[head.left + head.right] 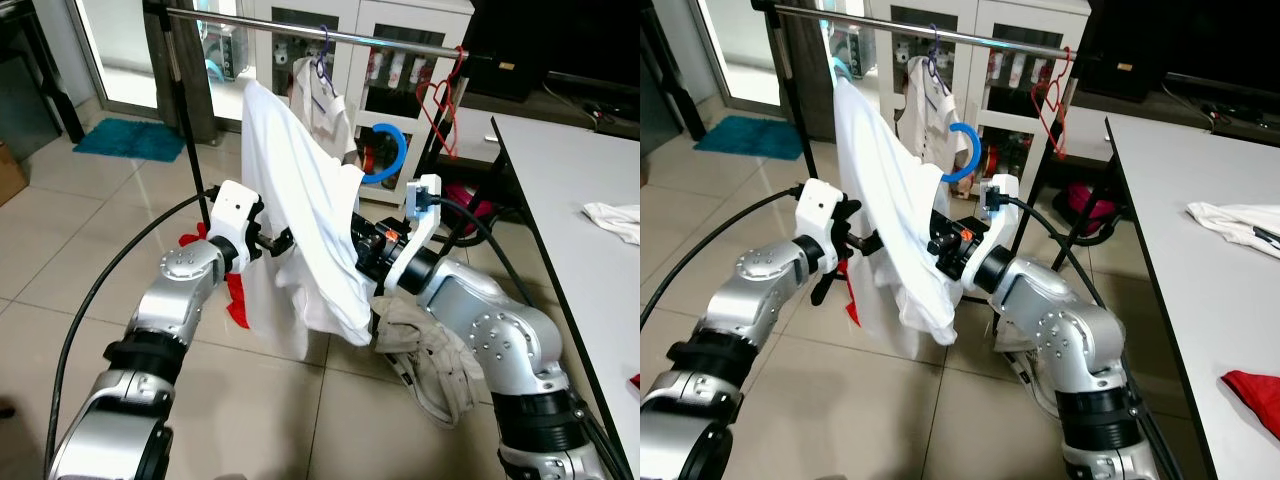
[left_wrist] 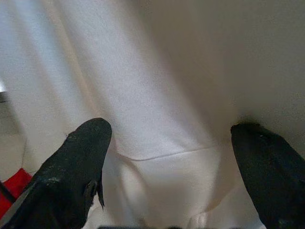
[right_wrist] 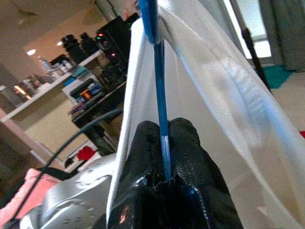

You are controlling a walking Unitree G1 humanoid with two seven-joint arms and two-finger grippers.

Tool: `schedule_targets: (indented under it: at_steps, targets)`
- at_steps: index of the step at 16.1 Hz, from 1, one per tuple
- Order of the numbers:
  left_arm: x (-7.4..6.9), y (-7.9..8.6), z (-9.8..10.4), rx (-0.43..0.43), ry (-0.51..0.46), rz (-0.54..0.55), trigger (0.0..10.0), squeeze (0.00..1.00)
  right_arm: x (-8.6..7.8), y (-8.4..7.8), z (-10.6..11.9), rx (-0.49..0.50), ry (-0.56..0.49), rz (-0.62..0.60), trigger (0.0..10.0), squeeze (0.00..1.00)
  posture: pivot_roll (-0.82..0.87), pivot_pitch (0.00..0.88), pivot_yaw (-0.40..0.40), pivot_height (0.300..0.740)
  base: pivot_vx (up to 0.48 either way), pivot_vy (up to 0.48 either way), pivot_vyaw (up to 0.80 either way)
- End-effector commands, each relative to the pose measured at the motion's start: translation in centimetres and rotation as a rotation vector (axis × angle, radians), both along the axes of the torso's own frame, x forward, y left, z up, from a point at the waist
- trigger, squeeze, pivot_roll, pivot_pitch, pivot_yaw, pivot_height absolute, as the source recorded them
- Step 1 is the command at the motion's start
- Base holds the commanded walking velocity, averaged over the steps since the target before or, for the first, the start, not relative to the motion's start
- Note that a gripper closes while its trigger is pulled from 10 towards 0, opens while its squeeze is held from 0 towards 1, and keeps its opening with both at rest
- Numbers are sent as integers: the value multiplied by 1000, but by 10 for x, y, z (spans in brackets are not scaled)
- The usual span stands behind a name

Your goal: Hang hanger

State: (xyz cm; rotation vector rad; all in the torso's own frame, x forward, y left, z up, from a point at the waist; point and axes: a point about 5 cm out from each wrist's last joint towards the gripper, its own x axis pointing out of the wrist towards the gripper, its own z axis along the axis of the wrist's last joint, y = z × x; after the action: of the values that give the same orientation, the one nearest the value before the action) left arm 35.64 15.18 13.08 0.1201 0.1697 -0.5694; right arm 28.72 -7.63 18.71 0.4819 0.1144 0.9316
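A blue hanger (image 3: 159, 71) carries a white shirt (image 1: 300, 200), and its hook (image 1: 385, 150) sticks out to the right, well below the metal rail (image 1: 330, 35). My right gripper (image 3: 164, 143) is shut on the hanger's blue bar, mostly hidden behind the shirt in the eye views. On the shirt's left side, my left gripper (image 1: 275, 243) is open, fingers (image 2: 76, 162) spread wide with the white cloth (image 2: 162, 119) right in front of them. The shirt hangs tilted, its top corner near the rail's left end.
A purple hanger (image 1: 322, 60) with a white garment and an empty red hanger (image 1: 440, 100) hang on the rail. A beige cloth (image 1: 430, 350) lies low down behind my right arm. A grey table (image 1: 560, 200) with a white cloth (image 1: 615, 220) stands on the right. Red cloth (image 1: 238, 300) lies on the floor.
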Motion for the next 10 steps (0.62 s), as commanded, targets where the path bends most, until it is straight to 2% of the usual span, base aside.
schedule_targets:
  at_steps: [1, 4, 5, 6, 7, 8, 9, 10]
  targets:
    - [3, -8, 5, -9, -22, -43, 10000, 0, -7, -3, 6, 29, -13, 51, 10000, 0, -54, 0, -52, 740, 0, 0, 0]
    - [6, -14, 10, -10, -67, -78, 10000, 0, -7, -4, -2, -27, 22, 51, 10000, 0, -55, 0, -53, 740, 0, 0, 0]
    - [4, -15, 9, -17, -67, -86, 10000, 0, -2, -7, -1, -52, 0, -16, 10000, 0, -58, 0, -51, 740, 0, 0, 0]
    - [1, -13, 7, -19, -55, -84, 9882, 0, 6, -10, 0, -125, -55, -98, 10000, 0, -58, 0, -50, 740, 0, 0, 0]
    - [-2, -11, 6, -20, -51, -72, 7765, 0, 12, -12, 0, -185, -91, -148, 10000, 0, -59, 0, -50, 740, 0, 0, 0]
    - [-8, -8, 6, -45, -45, -58, 4314, 0, 19, -15, -2, -256, -120, -217, 10000, 0, -56, 0, -56, 740, 0, 0, 0]
    - [-15, -6, 6, -60, -44, -68, 784, 0, 27, -16, -3, -264, -112, -288, 10000, 0, -52, 0, -63, 740, 0, 0, 0]
    - [-20, -6, 6, -63, -44, -76, 549, 0, 32, -16, -3, -269, -113, -327, 10000, 0, -47, 0, -70, 740, 0, 0, 0]
